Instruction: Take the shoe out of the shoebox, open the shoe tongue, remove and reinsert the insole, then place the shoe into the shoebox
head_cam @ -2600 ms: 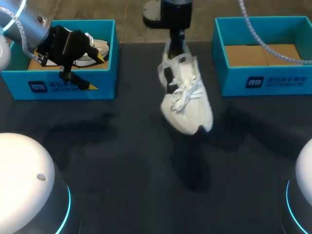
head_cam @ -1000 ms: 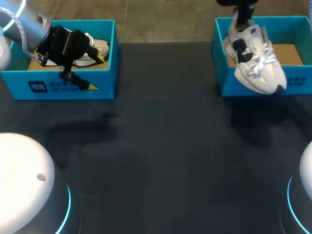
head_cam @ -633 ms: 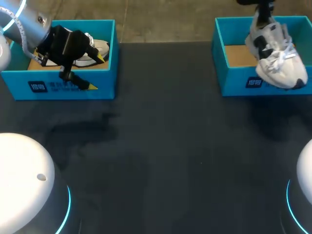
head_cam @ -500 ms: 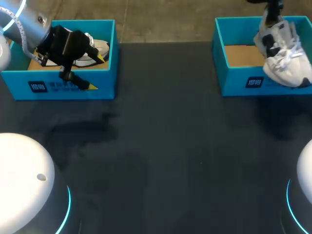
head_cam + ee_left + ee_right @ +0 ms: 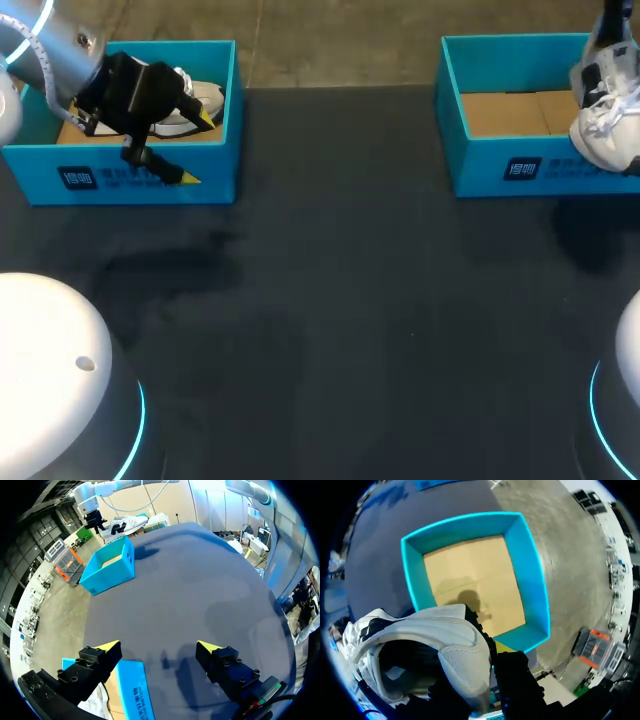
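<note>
The right gripper (image 5: 491, 657) is clamping the heel of the white sneaker (image 5: 605, 120) between its fingers, so the jaws are standing narrow and loaded. The sneaker is hanging in the air, toe pointing down, over the right-hand end of the right shoebox (image 5: 500, 165). In the head view its toe is overlapping the box's front wall. In the right wrist view the box's bare cardboard floor is lying open ahead of the gripper, with a shadow falling on it. The left gripper (image 5: 158, 647) is standing wide, with nothing between its fingers. It is hovering at the front wall of the left shoebox (image 5: 120, 180), with one finger over the box and the other over the dark table (image 5: 330, 300). A second sneaker (image 5: 198, 100) is lying inside the left shoebox, just beyond the left gripper.
</note>
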